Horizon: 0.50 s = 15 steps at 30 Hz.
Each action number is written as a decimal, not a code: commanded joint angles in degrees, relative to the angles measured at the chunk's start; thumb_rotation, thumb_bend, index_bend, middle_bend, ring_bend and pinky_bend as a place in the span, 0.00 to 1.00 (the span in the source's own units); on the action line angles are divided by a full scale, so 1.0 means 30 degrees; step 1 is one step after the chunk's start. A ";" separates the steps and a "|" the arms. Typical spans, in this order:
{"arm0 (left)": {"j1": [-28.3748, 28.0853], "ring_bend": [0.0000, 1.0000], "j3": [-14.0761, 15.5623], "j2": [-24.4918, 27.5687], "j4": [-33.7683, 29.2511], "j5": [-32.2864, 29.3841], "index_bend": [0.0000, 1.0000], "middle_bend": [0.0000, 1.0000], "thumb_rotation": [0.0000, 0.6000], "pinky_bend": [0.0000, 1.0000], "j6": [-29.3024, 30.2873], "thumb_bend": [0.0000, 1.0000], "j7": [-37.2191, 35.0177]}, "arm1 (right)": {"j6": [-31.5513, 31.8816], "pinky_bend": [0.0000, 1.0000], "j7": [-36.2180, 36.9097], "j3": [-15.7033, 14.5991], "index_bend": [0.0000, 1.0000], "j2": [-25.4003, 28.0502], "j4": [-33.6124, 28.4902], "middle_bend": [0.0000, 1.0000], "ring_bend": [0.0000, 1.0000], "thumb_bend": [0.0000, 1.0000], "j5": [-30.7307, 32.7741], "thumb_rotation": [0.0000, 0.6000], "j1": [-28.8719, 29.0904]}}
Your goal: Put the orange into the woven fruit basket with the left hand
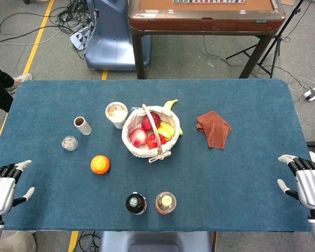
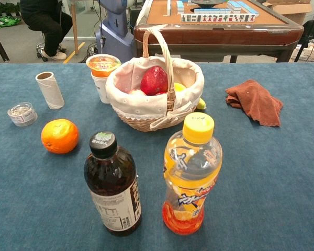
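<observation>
Orange (image 1: 100, 164) on blue tablecloth (image 1: 241, 173)

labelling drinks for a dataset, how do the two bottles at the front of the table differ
The dark bottle has a black cap and near-black liquid; the orange-drink bottle has a yellow cap and clear sides showing orange liquid. The dark bottle carries a pale label with small print, the orange-drink bottle a colourful graphic one. The dark bottle stands left of the other. Both stand upright, capped, on the blue table.

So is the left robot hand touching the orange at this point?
Apart. The head view shows the left robot hand open at the table's near-left edge, with bare blue cloth between it and the orange.
</observation>
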 commanded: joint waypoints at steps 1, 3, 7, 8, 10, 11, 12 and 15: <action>-0.0017 0.21 0.0017 0.0007 0.0004 0.0046 0.23 0.26 1.00 0.18 -0.0015 0.25 0.0007 | -0.0007 0.34 0.0051 0.0000 0.32 -0.0009 0.0016 0.31 0.29 0.21 0.0006 1.00 -0.0005; -0.0044 0.21 0.0056 0.0034 -0.0012 0.0114 0.23 0.26 1.00 0.18 -0.0061 0.25 0.0031 | 0.0014 0.34 0.0105 0.0001 0.32 -0.0018 0.0059 0.31 0.29 0.21 0.0006 1.00 -0.0024; -0.0112 0.21 0.0078 0.0047 -0.0050 0.0216 0.23 0.26 1.00 0.18 -0.0136 0.25 -0.0147 | 0.0188 0.34 0.0146 0.0015 0.32 0.0001 0.0133 0.31 0.29 0.21 -0.0115 1.00 -0.0074; -0.0135 0.21 0.0087 0.0054 -0.0031 0.0247 0.23 0.26 1.00 0.18 -0.0168 0.25 -0.0205 | 0.0234 0.34 0.0141 0.0018 0.32 0.0019 0.0132 0.31 0.29 0.21 -0.0140 1.00 -0.0091; -0.0224 0.21 0.0102 0.0053 0.0076 0.0377 0.23 0.26 1.00 0.18 -0.0245 0.25 -0.0373 | 0.0362 0.34 0.0173 0.0031 0.32 0.0073 0.0108 0.31 0.29 0.21 -0.0187 1.00 -0.0143; -0.0276 0.21 0.0104 0.0051 0.0139 0.0443 0.23 0.26 1.00 0.18 -0.0288 0.25 -0.0476 | 0.0420 0.34 0.0198 0.0044 0.32 0.0103 0.0092 0.31 0.29 0.21 -0.0206 1.00 -0.0163; -0.0338 0.21 0.0108 0.0055 0.0204 0.0524 0.23 0.26 1.00 0.18 -0.0341 0.25 -0.0608 | 0.0472 0.34 0.0215 0.0060 0.32 0.0141 0.0076 0.31 0.29 0.21 -0.0225 1.00 -0.0178; -0.0645 0.21 0.0097 0.0075 0.0511 0.0835 0.23 0.26 1.00 0.18 -0.0615 0.25 -0.1320 | 0.0589 0.34 0.0176 0.0149 0.32 0.0342 -0.0041 0.31 0.29 0.21 -0.0292 1.00 -0.0166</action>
